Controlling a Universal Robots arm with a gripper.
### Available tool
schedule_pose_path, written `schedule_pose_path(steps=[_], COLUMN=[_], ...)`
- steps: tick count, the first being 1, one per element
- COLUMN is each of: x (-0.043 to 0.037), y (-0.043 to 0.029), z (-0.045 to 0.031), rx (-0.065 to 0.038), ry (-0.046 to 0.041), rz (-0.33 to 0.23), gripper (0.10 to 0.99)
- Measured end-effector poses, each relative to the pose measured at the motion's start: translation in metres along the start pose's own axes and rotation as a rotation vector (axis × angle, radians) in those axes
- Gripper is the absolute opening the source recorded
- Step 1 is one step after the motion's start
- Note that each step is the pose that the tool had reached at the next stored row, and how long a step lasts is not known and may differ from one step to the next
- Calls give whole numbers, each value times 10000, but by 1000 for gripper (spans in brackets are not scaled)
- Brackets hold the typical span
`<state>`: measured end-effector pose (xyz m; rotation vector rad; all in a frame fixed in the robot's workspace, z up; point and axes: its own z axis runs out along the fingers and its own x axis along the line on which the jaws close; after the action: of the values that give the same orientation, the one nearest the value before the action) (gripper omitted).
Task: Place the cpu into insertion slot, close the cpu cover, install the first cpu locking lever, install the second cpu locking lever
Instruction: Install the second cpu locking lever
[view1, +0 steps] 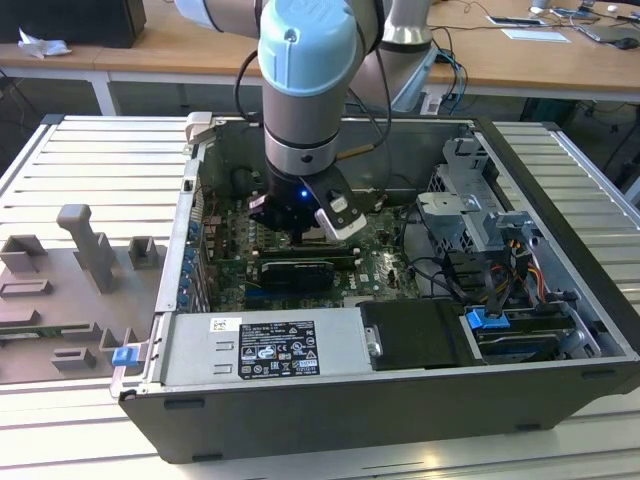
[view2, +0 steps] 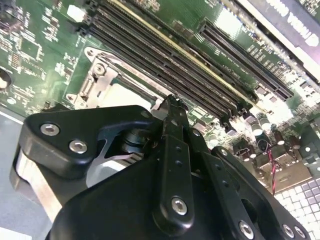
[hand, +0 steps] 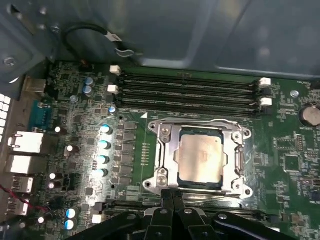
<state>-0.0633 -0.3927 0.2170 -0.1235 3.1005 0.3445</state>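
Wooden desks stand behind the ribbed worktop (view1: 80, 160) that carries the open computer case (view1: 560, 190). On the green board, the cpu (hand: 202, 159) already sits in the insertion slot (hand: 239, 159), with the cpu cover (hand: 167, 150) closed around it. I judge the lever steps are in hand. The arm points straight down, and the gripper (hand: 172, 194), fingers pressed together, hovers at the slot's edge.

- The cpu (hand: 201, 157) sits in the insertion slot (hand: 167, 159), on the motherboard (hand: 290, 160).
- The cpu cover (hand: 239, 160) lies closed around it.
- Memory slots (hand: 187, 92) lie at 12 o'clock of the slot in the first wrist view.
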Motion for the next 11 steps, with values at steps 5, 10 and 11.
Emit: schedule_pose_path(steps=[5,10,11], x=[52,98,107], y=[-22,-122,-127], z=[48,45,49], rx=[-192,-633,-719], ry=[10,-32,-41], rz=[-111,-112,-113], gripper=[106,106,106])
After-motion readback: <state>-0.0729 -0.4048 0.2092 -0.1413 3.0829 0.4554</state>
